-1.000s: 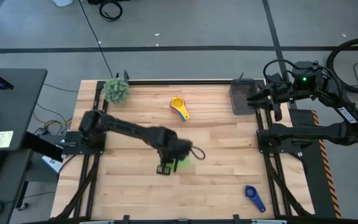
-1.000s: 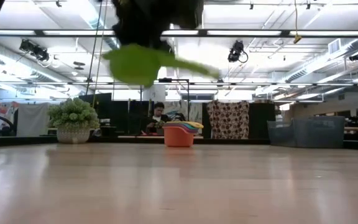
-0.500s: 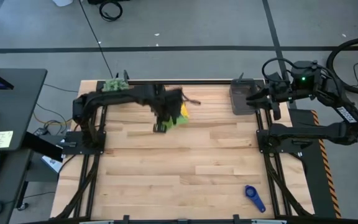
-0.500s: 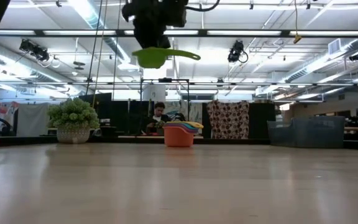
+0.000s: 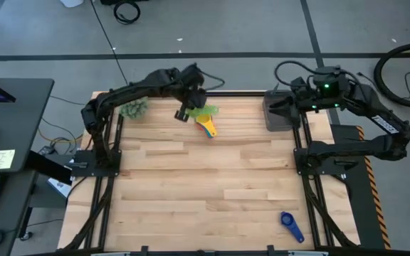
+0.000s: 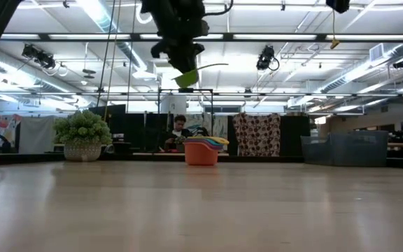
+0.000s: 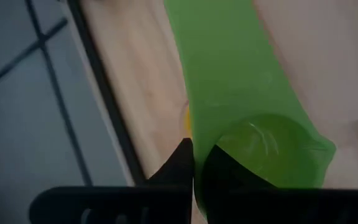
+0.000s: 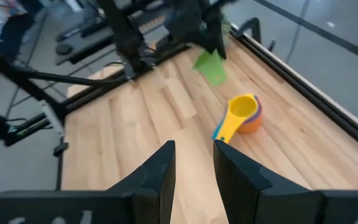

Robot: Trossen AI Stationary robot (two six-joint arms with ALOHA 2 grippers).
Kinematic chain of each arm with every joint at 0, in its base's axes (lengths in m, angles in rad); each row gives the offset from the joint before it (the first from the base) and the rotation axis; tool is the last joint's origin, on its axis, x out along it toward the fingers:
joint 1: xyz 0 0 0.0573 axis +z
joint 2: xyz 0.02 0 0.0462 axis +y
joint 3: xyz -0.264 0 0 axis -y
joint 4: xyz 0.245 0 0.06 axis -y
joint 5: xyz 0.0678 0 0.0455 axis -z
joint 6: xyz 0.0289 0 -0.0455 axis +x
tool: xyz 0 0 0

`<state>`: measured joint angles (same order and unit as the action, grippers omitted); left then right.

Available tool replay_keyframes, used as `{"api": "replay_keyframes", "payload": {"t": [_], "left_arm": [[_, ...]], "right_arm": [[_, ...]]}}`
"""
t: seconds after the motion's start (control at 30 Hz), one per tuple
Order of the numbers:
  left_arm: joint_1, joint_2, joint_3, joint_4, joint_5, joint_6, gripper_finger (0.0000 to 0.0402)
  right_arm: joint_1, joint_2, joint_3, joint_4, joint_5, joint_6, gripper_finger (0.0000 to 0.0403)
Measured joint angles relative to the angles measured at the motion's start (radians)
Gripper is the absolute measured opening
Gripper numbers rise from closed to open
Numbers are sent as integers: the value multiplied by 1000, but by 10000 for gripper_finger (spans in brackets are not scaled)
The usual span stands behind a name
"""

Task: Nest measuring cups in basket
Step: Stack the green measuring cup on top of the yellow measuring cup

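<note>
A wooden table holds a dark grey basket at its far right edge. The left gripper, jaws clamped on a green measuring cup, hangs above the nested stack of cups at far centre. The right gripper hovers over the basket, jaws apart, empty. A dark blue cup lies near right.

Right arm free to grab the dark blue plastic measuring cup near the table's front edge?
Probably yes. The dark blue measuring cup lies alone on bare wood on the right arm's side. The right gripper is open and empty, but sits far off over the dark grey basket.
</note>
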<state>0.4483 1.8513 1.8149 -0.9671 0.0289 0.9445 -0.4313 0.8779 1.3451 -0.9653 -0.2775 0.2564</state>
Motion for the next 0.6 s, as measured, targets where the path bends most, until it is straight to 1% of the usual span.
{"api": "replay_keyframes", "payload": {"t": [0.07, 0.13, 0.3, 0.37, 0.53, 0.6], "left_arm": [[23, 14, 1, 41, 13, 36, 14], [46, 31, -1, 32, 31, 62, 14], [89, 105, 0, 64, 115, 114, 14], [99, 137, 0, 61, 145, 145, 14], [100, 210, 0, 73, 156, 210, 14], [98, 231, -1, 75, 177, 222, 14]], "right_arm": [[0, 21, 0, 1, 16, 22, 113], [-3, 42, 0, 0, 23, 34, 113], [-21, 82, 0, 16, 24, 37, 113], [-32, 96, 0, 20, 25, 38, 114], [-58, 120, 0, 23, 25, 40, 114], [-68, 128, 0, 23, 25, 40, 114]]}}
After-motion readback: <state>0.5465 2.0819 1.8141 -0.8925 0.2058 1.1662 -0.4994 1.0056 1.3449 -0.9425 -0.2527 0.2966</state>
